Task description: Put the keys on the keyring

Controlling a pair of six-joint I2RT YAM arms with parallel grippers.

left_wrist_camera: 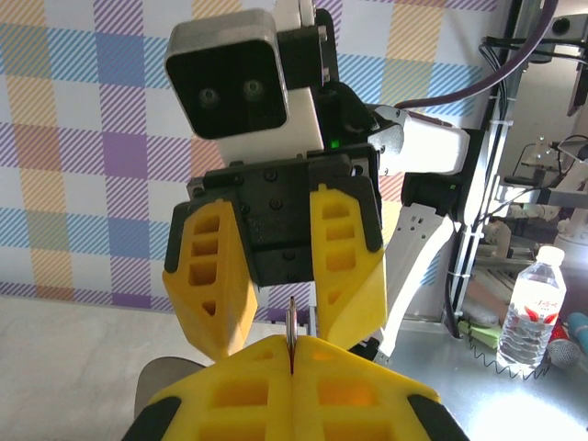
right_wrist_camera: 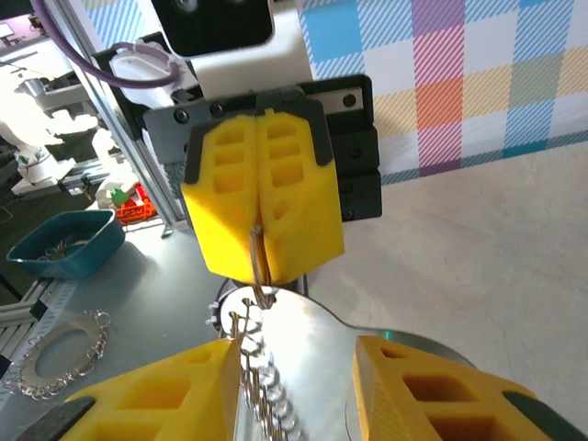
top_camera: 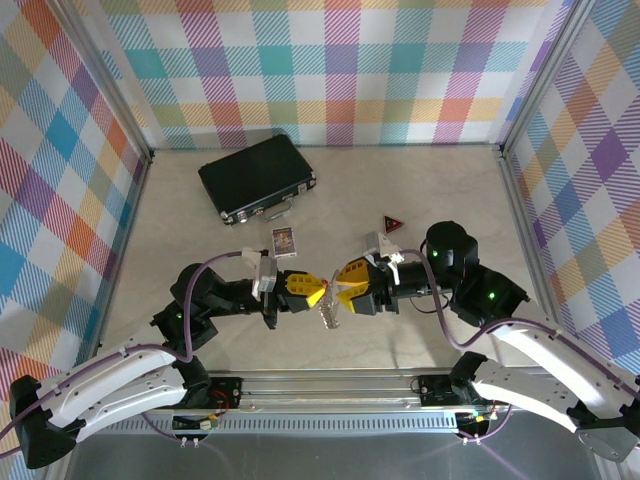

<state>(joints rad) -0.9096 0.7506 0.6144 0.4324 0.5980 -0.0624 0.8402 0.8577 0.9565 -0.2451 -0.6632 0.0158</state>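
Left gripper (right_wrist_camera: 262,266) pinches the keyring (right_wrist_camera: 258,367); right gripper (right_wrist_camera: 296,344) gapes empty beside it. The thin wire may twist loose.

Keyring (right_wrist_camera: 255,367): thin bright metal, glossy. Left gripper (right_wrist_camera: 263,268) fingers (right_wrist_camera: 299,202): yellow plastic, matt. Case (top_camera: 255,175): black, slight sheen, shiny metal trim. Table (top_camera: 450,200): pale, matt, smooth.

My left pincer (top_camera: 316,292) and right pincer (top_camera: 343,296) face tip to tip above the table's (top_camera: 450,190) near middle. The keyring (top_camera: 328,316) hangs between them, from the left tips. Behind the left pincer lies a card (top_camera: 284,240), and further behind it, the case (top_camera: 257,178). Right of the card, behind the right pincer, lies a triangular piece (top_camera: 393,225).
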